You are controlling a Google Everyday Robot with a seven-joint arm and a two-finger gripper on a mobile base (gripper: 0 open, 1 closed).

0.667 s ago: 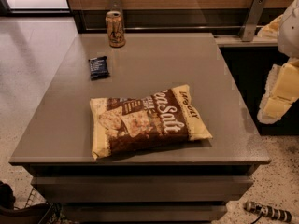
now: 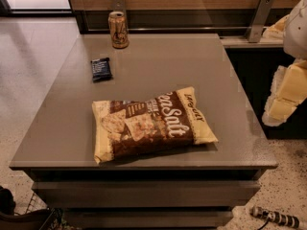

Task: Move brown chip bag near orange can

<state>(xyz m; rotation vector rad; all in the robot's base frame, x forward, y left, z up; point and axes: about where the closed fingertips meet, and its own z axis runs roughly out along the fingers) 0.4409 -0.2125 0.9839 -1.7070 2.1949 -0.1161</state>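
The brown chip bag [image 2: 151,123] lies flat on the grey table [image 2: 158,66] near its front edge, "Sea Salt" lettering up, cream-yellow ends left and right. The orange can [image 2: 118,29] stands upright at the table's far edge, left of centre, well apart from the bag. My gripper [image 2: 284,97] shows as cream-coloured parts at the right edge of the view, beyond the table's right side and clear of both things. It holds nothing that I can see.
A small dark blue snack packet [image 2: 101,69] lies on the table's left part, between can and bag. A wooden wall with metal brackets [image 2: 259,18] runs behind the table. A dark counter [image 2: 259,66] stands to the right. Floor lies to the left.
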